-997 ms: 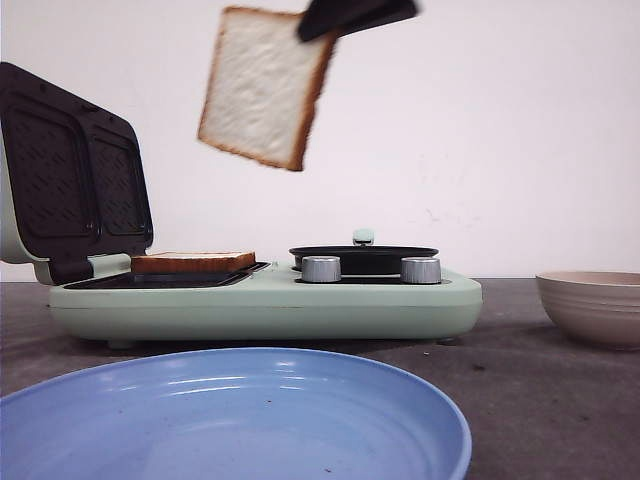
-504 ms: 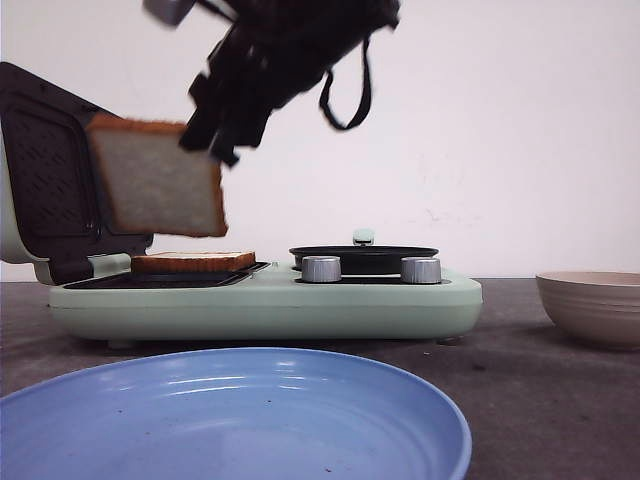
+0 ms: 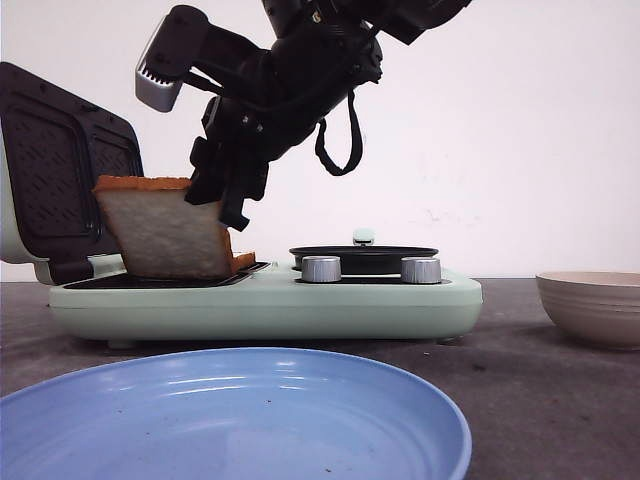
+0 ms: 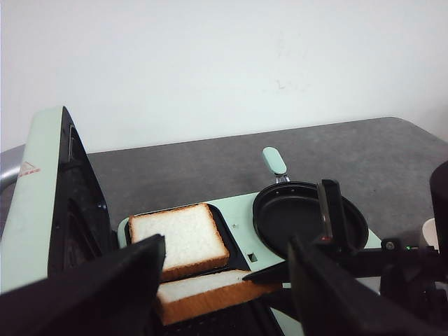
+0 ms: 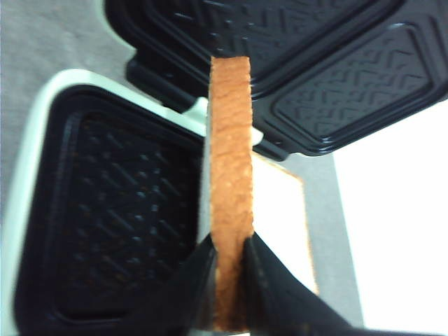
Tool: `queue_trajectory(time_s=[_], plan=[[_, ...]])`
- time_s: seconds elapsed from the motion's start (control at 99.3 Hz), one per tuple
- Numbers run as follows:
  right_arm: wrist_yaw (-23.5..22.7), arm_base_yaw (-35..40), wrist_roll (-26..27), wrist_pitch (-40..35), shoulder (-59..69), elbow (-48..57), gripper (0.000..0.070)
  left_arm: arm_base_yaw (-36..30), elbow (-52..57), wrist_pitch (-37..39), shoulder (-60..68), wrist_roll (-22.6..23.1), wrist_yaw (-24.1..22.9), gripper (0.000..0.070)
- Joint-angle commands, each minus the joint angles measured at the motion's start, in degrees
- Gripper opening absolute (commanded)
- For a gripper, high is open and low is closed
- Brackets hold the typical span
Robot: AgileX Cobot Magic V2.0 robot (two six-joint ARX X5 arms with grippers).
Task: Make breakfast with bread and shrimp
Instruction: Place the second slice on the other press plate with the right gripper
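While the second bread slice [image 3: 165, 232] hangs nearly upright over the sandwich maker [image 3: 265, 300], its lower edge looks at or just above the grill plate [image 5: 105, 217], beside the first slice [image 4: 178, 238] lying flat there. We read the right gripper [image 5: 225, 269] as clenched on the held slice's edge, one finger on each face. No shrimp is visible to us in any view. The left gripper [image 4: 224, 280] hovers near the machine with its jaws spread and nothing between them. The ribbed lid [image 3: 70, 170] stands open behind the bread; a dark round pan [image 3: 363, 258] sits on the machine's other half. A blue plate [image 3: 230, 415] fills the foreground and a beige bowl [image 3: 592, 305] stands well apart on the table.

Risks, as we judge them:
- Released this upright, the slice may topple onto its neighbour or against the lid instead of lying flat in its own bay
- Soft crumb may tear or stay pinched if the fingers open late
- Pressing lower could shove the flat slice out of place
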Motion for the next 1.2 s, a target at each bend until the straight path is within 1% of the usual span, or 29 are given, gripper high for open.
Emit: queue_trajectory(time_s=[0.0, 0.04, 0.091, 0.222, 0.393, 0.453, 0.524, 0.564, 0.755, 0.866, 0.947, 1.189], plan=[[0.15, 0.57, 2.82, -0.61, 1.29, 1.03, 0.0, -0.28, 0.61, 0.63, 0.15, 0.33, -0.24, 0.0314], [-0.24, 0.57, 3.56, -1.27, 1.29, 1.03, 0.0004, -0.28, 0.61, 0.61, 0.15, 0.33, -0.24, 0.0314], [-1.25, 0.57, 3.74, -2.47, 1.29, 1.03, 0.003, -0.28, 0.61, 0.61, 0.15, 0.33, -0.24, 0.0314], [-3.58, 0.55, 4.09, -5.2, 1.29, 1.03, 0.0147, -0.28, 0.61, 0.59, 0.15, 0.33, -0.24, 0.0314], [-3.87, 0.55, 6.38, -7.34, 1.29, 1.03, 0.0167, -0.28, 0.61, 0.59, 0.15, 0.33, -0.24, 0.0314], [-4.44, 0.55, 6.62, -7.85, 1.29, 1.03, 0.0204, -0.28, 0.61, 0.59, 0.15, 0.33, -0.24, 0.0314], [-5.95, 0.55, 6.62, -8.57, 1.29, 1.03, 0.0252, -0.28, 0.61, 0.59, 0.15, 0.33, -0.24, 0.0314], [-6.88, 0.55, 6.62, -8.92, 1.29, 1.03, 0.0269, -0.28, 0.61, 0.59, 0.15, 0.33, -0.24, 0.0314], [-7.41, 0.55, 6.95, -9.29, 1.4, 1.03, 0.027, -0.28, 0.61, 0.59, 0.15, 0.33, -0.24, 0.0314], [-8.68, 0.5, 7.45, -9.51, 2.16, 1.03, 0.0272, -0.28, 0.61, 0.61, 0.15, 0.33, -0.24, 0.0314], [-8.07, 0.24, 7.43, -9.31, 2.84, 1.03, 0.0273, -0.28, 0.61, 0.63, 0.15, 0.33, -0.24, 0.0314], [-8.17, 0.13, 8.07, -8.85, 3.17, 1.03, 0.0273, -0.28, 0.61, 0.61, 0.15, 0.33, -0.24, 0.0314]])
